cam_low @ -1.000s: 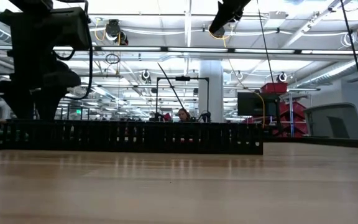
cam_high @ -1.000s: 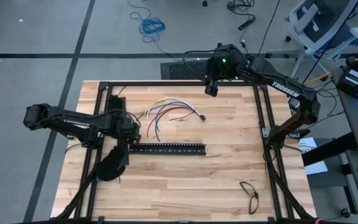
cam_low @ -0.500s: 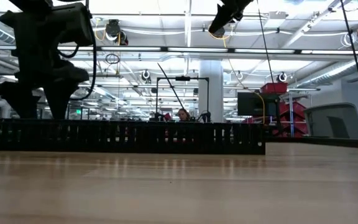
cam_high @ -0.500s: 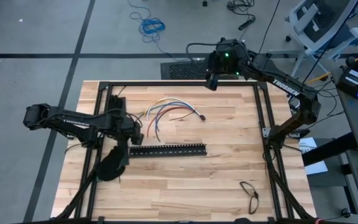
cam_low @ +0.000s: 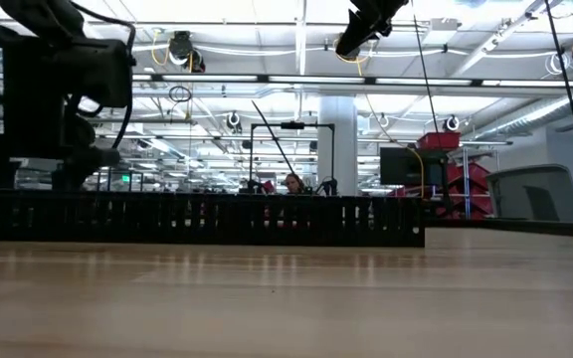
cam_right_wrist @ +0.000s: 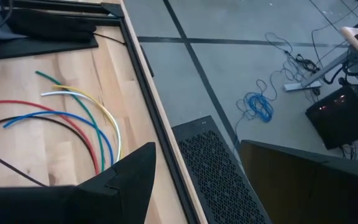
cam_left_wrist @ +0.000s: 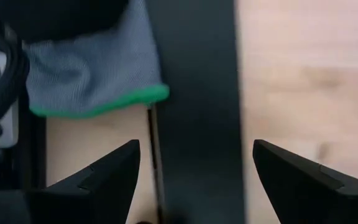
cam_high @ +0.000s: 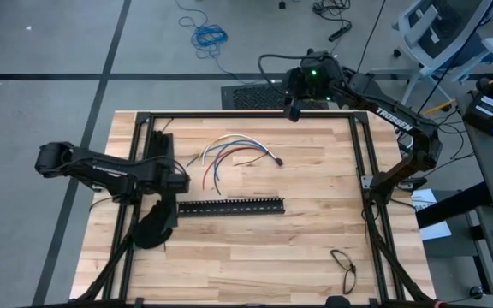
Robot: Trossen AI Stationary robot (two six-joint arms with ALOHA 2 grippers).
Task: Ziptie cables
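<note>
Left wrist view: left pincer [cam_left_wrist: 194,180] agape, empty.

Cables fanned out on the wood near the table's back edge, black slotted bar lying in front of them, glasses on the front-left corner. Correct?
Not quite: the glasses sit near the front-right corner, not the front-left, as the high view shows. The rest holds: the cables are fanned out on the wood near the back edge, and the black slotted bar lies in front of them.
</note>
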